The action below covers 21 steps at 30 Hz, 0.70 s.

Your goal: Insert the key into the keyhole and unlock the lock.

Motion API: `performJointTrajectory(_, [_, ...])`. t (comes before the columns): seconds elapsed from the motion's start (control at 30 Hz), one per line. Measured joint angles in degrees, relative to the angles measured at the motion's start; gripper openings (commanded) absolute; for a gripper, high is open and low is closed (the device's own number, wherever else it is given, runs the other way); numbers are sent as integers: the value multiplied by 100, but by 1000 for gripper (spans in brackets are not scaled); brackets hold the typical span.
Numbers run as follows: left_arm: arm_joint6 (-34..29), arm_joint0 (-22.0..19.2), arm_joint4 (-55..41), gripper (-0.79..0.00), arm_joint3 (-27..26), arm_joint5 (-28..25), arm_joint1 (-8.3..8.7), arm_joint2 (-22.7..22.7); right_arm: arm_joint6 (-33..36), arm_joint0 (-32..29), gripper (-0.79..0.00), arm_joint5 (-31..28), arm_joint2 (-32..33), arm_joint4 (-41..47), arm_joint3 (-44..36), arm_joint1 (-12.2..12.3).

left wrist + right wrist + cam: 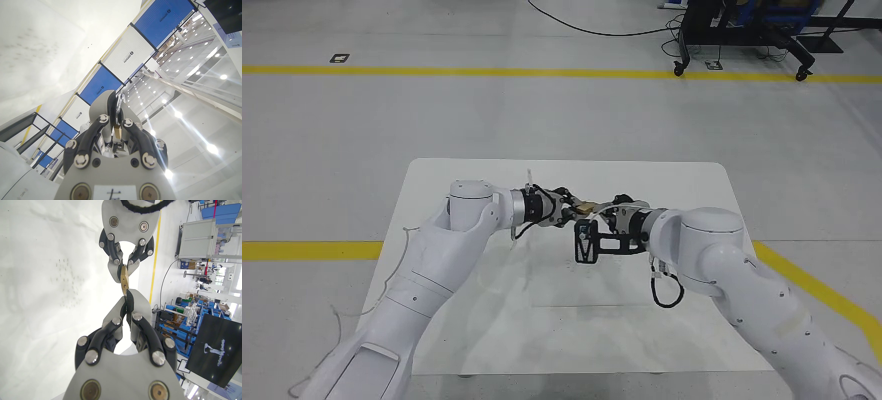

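Both arms meet in mid-air over the tabletop [542, 325], tip to tip, and the pose explains itself: one holds the work, the other brings the tool. The left end effector [118, 106] is clamped on the brass lock [124, 276]. The lock's body sticks out past the fingertips, so the keyhole [124, 286] faces the opposing arm with nothing in the way. The right end effector [127, 300] is closed too, its ribbed pads pinched flat on the key [124, 293], of which only a brass sliver pokes out ahead of the fingertips. That sliver sits against the lock's end face, just beside the keyhole on the side nearer the right end effector. From where I stand I can't tell whether the blade has entered or merely touches the brass. Holding the lock aloft rather than on the tabletop lets either wrist tilt to line things up. I'd judge the insertion is the step in hand, with the turn not yet made, and a slight misalignment could make the key skid off.
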Motion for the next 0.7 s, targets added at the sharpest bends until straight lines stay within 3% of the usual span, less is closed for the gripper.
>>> performJointTrajectory(0.7, [178,-50,47,-785,14,11,16,-25,237,396,-785,219,-455,-44,263,-68])
